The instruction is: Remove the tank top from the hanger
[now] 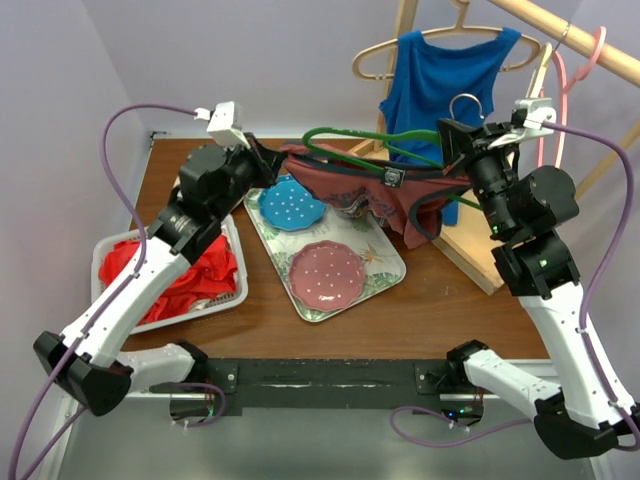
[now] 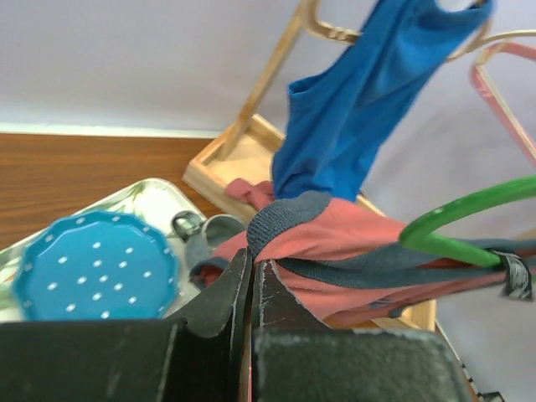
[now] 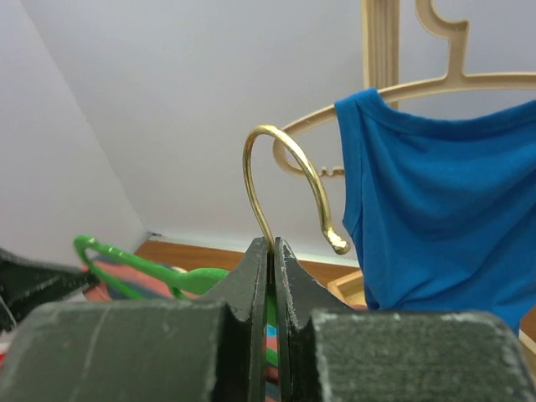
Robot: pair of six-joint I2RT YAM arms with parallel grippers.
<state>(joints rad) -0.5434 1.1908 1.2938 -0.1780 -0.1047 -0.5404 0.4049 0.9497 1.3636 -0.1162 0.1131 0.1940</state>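
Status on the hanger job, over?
Left gripper shut on salmon tank top with grey trim. Right gripper shut on gold metal hook of green wire hanger. Top still on hanger, stretched above metal tray.

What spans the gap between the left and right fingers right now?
The salmon tank top on the green hanger spans it, above the tray; the top external view shows this.

The salmon tank top with dark trim (image 1: 362, 186), stretched on a green plastic hanger (image 1: 350, 135), bars the air above the patterned metal tray (image 1: 382, 260). Behind it hangs a blue tank top (image 1: 445, 85). The wooden rack base (image 1: 470, 252) blocks the right. The bare brown wooden table (image 1: 400, 330) lies open before the tray.
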